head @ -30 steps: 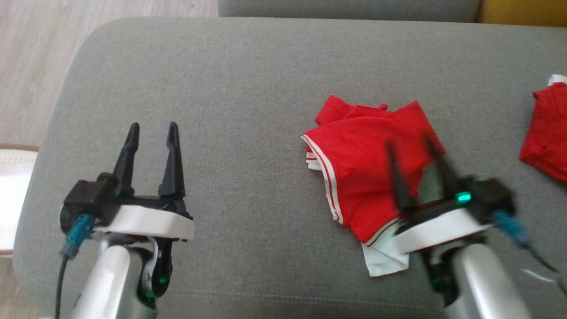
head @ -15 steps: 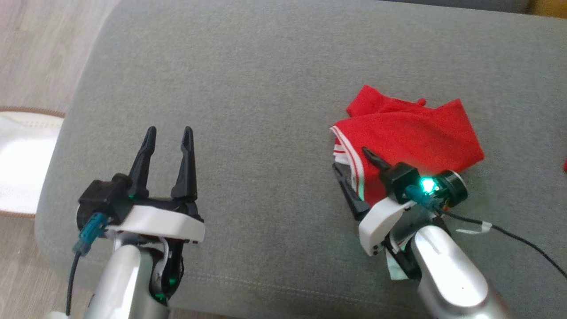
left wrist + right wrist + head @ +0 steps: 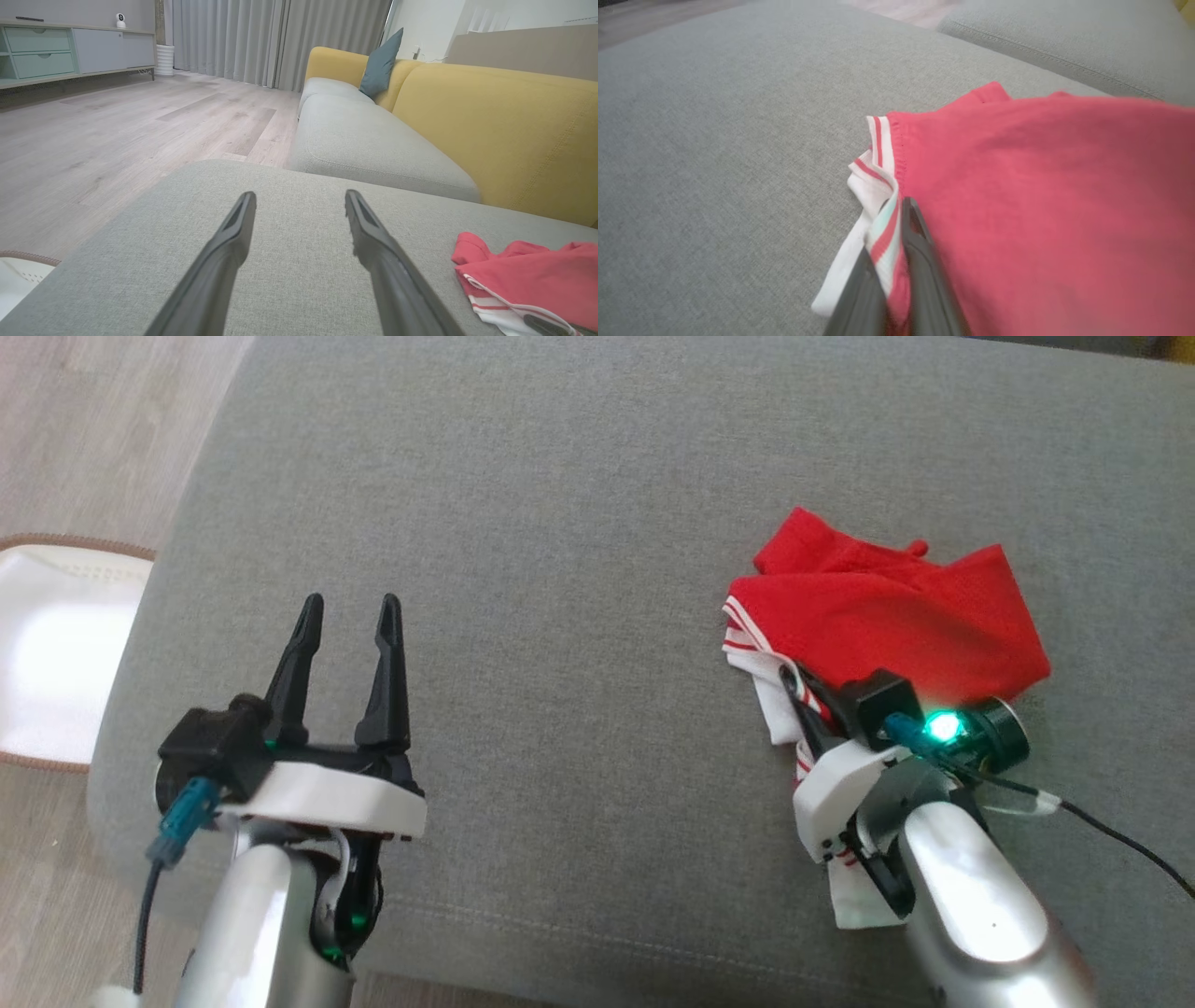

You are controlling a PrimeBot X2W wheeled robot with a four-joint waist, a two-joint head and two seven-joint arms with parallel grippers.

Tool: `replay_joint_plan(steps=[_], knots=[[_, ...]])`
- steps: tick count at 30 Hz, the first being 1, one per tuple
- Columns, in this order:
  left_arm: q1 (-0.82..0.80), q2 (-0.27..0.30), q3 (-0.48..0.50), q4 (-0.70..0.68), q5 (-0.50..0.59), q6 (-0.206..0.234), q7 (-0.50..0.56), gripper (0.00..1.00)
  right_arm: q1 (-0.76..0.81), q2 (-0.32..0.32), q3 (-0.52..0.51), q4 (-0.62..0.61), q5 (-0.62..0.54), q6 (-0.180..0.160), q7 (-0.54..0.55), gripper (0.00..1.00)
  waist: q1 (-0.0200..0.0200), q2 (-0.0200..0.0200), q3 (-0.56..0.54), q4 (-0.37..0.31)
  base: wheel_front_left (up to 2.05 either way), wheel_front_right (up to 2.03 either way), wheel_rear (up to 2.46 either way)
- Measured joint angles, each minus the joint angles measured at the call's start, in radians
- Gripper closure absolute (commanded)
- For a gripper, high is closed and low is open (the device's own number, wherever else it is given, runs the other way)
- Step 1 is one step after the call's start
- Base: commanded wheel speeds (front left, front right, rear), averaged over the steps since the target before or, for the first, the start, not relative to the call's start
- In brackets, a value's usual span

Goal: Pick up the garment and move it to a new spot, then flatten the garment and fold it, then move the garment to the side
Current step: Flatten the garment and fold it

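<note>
garment [image 3: 887, 616] is lying on the right part of a grey sofa seat [image 3: 579, 504], on the robot's right side. around it, a wooden floor [image 3: 84, 429] is showing past the seat's left edge, with a white brown-rimmed thing [image 3: 47, 653] sitting on it. in the left wrist view a yellow sofa back [image 3: 504, 130] and a teal cushion [image 3: 380, 63] are standing behind a second grey seat [image 3: 364, 140]. a black cable [image 3: 1120, 845] is trailing from the right wrist across the seat, just beside the cloth. the left gripper [image 3: 350, 605] is hovering with its fingers spread, well apart from the garment, grey fabric lying between them. the right gripper [image 3: 887, 228] is pressing its fingers together on the striped hem [image 3: 878, 135] — pinching it at the garment's near-left edge, its wrist covering part of the cloth. the garment is looking crumpled and doubled over: red cloth, white trim with red stripes, a white layer poking out beneath the wrist. its long axis is running across the head view, the striped hem facing the robot's left and a red corner pointing right.
</note>
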Motion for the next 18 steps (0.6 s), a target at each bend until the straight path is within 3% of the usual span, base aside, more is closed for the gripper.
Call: replay_joint_plan(steps=[9, 18], knots=[[0.0, -0.002, -0.002, 0.007, 0.007, 0.001, 0.0, 0.0, -0.038, 0.0, -0.122, -0.061, 0.112, 0.0, -0.042, 1.0, -0.0001, 0.0, -0.037, -0.026, 0.0, 0.0, 0.0], [0.01, -0.002, 0.0, 0.006, 0.004, 0.003, 0.0, 0.0, -0.121, 0.0, -0.251, -0.185, 0.135, 0.0, -0.017, 1.0, -0.0001, 0.0, -0.083, -0.056, 0.0, 0.0, 0.0]])
